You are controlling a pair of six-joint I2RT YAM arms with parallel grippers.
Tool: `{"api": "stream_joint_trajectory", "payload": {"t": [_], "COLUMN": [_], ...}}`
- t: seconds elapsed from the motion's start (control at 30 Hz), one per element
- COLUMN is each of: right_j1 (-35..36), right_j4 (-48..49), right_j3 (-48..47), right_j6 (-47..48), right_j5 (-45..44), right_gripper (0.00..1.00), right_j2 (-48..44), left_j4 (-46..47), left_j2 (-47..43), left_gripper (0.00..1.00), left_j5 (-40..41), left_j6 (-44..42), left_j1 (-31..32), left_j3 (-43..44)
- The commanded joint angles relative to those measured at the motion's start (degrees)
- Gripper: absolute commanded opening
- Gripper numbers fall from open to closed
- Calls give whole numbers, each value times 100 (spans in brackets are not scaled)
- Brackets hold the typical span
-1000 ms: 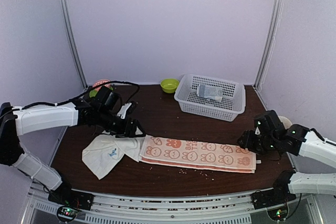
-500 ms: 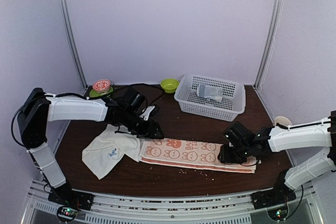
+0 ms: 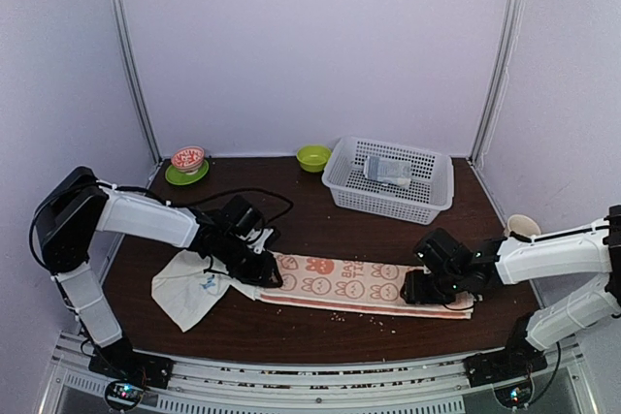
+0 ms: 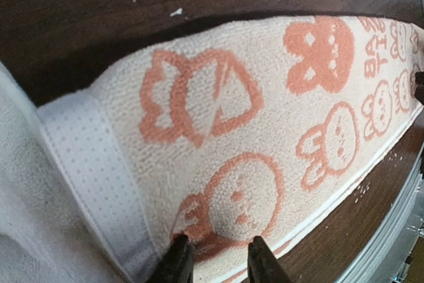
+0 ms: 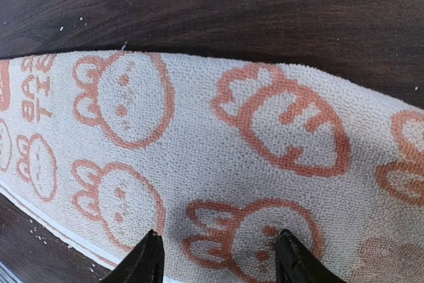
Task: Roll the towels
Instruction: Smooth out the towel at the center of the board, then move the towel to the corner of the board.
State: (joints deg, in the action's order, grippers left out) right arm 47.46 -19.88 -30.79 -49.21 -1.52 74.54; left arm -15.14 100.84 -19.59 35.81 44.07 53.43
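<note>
Left tool point(image 4: 219, 258) narrower (touching bunny towel point(image 4: 278, 117))

The blue mark point(image 3: 208, 283) on the plain towel point(image 3: 179, 296) is unreadably small.

High rear camera overlooks the table point(image 3: 320, 228); wrist cameras closely face its printed towel point(image 3: 364, 284).

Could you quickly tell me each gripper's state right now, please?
Left gripper: narrowly open, tips at the towel.
Right gripper: wide open over the towel.
</note>
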Motion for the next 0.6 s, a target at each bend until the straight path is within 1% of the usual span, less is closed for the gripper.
{"api": "stream_joint_trajectory", "payload": {"t": [0.0, 0.07, 0.1, 0.13, 0.2, 0.27, 0.3, 0.37, 0.47, 0.57], "right_j1": [-135, -169, -178, -184, -191, -202, -202, -197, -202, -202], "right_j4": [-179, -208, -226, -232, -266, -282, -302, -316, -311, -293], "right_j3": [216, 167, 137, 108, 22, -53, -95, -179, -329, -508], "right_j6": [181, 266, 321, 360, 451, 534, 590, 694, 847, 1026], "right_j5": [-58, -90, -94, -102, -110, -111, -126, -148, -164, -153], "right_gripper": [60, 61, 62, 63, 64, 65, 66, 66, 66, 66], "right_j2": [46, -5, -29, -59, -101, -111, -110, -83, 49, 242], "left_j4": [-37, -130, -194, -234, -259, -315, -404, -632, -902, -871], "left_j2": [-542, -1026, -1273, -1503, -1892, -2104, -2099, -1864, -1249, -670], "left_gripper": [41, 58, 66, 70, 74, 75, 75, 70, 57, 43], "left_j5": [189, 238, 306, 323, 302, 452, 618, 807, 1187, 1308], "left_j6": [126, 128, 140, 157, 225, 222, 197, 119, 84, 143], "left_j1": [-21, -36, -59, -114, -294, -476, -540, -710, -778, -814], "left_j3": [-378, -373, -350, -332, -305, -250, -187, 10, 247, 244]}}
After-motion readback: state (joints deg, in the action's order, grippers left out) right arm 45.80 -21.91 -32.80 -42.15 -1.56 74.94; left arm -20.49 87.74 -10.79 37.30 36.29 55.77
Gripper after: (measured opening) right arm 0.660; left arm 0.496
